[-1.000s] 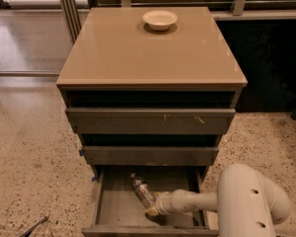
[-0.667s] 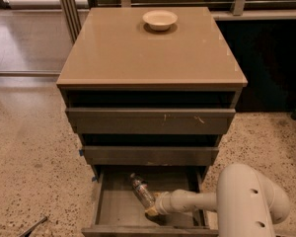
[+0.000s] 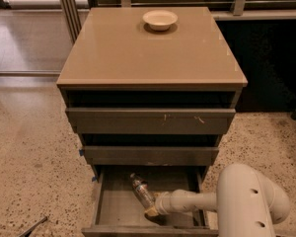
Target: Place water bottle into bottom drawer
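Note:
The bottom drawer (image 3: 111, 204) of the tan-topped cabinet is pulled open and shows its grey floor. The water bottle (image 3: 141, 191), clear with a white cap toward the back, lies tilted inside it. My gripper (image 3: 152, 210) reaches into the drawer from the right, at the bottle's near end. My white arm (image 3: 246, 201) fills the lower right corner.
A shallow cream bowl (image 3: 160, 19) sits at the back of the cabinet top (image 3: 148, 53). The two upper drawers (image 3: 150, 121) stand slightly open. Speckled floor (image 3: 34, 162) lies to the left; a dark panel is at the right.

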Available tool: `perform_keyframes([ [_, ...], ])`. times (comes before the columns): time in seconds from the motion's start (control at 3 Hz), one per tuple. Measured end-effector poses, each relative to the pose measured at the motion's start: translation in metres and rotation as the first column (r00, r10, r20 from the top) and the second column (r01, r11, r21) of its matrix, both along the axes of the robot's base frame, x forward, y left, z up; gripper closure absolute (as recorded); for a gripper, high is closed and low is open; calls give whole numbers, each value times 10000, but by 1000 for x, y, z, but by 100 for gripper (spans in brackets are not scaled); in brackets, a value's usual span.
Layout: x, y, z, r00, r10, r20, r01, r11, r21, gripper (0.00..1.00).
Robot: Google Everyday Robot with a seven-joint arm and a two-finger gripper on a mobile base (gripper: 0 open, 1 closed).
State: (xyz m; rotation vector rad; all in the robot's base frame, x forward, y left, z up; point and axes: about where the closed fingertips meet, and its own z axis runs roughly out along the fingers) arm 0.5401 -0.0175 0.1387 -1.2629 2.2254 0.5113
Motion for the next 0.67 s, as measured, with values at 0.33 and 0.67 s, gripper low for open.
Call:
perform_keyframes([
  [0.33,0,0,0,10000,0,0,0,10000,0,5],
  [0.67,0,0,0,10000,1,-1,-1,10000,0,0],
])
